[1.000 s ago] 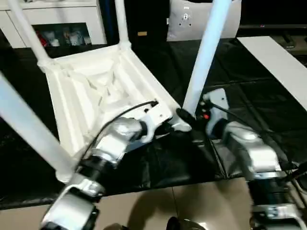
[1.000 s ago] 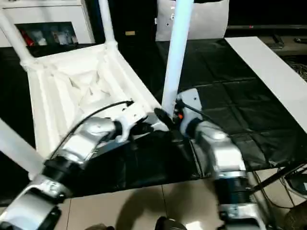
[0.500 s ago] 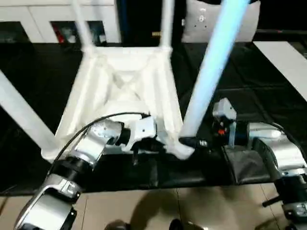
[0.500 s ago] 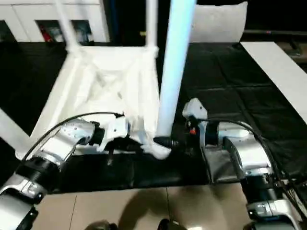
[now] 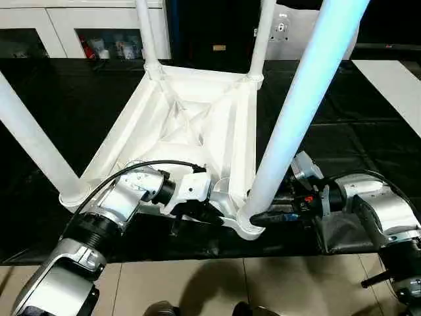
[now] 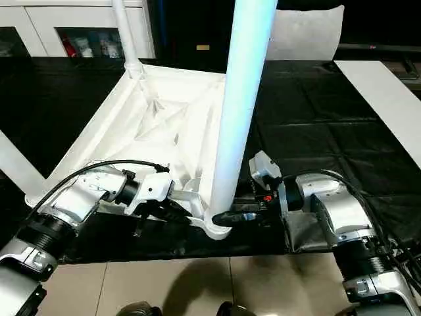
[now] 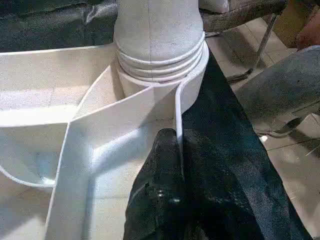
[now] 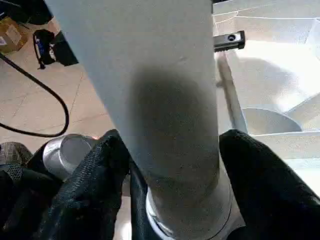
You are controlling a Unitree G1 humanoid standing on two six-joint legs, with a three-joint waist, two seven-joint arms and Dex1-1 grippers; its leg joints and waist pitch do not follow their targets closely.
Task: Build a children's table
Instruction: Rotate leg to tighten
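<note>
The white children's table lies upside down on the black mat, its ribbed top (image 5: 191, 125) facing up and all of its legs standing in the corner sockets. My left gripper (image 5: 197, 212) is shut on the thin front rim of the top (image 7: 176, 107), just beside the near right socket (image 5: 247, 227). My right gripper (image 5: 263, 216) reaches in from the right, and its black fingers (image 8: 100, 165) press on both sides of the near right leg (image 5: 296, 112) just above that socket.
A white cabinet with glass doors (image 5: 66, 26) stands behind the mat. A flat white board (image 5: 395, 79) lies at the far right. The mat's front edge meets tiled floor (image 5: 197, 283). The other legs (image 5: 33, 141) rise high around my arms.
The whole view has swung, so the table now looks squarer to me. My right fingers have drawn in around the base of the near right leg. The left gripper keeps its hold on the rim.
</note>
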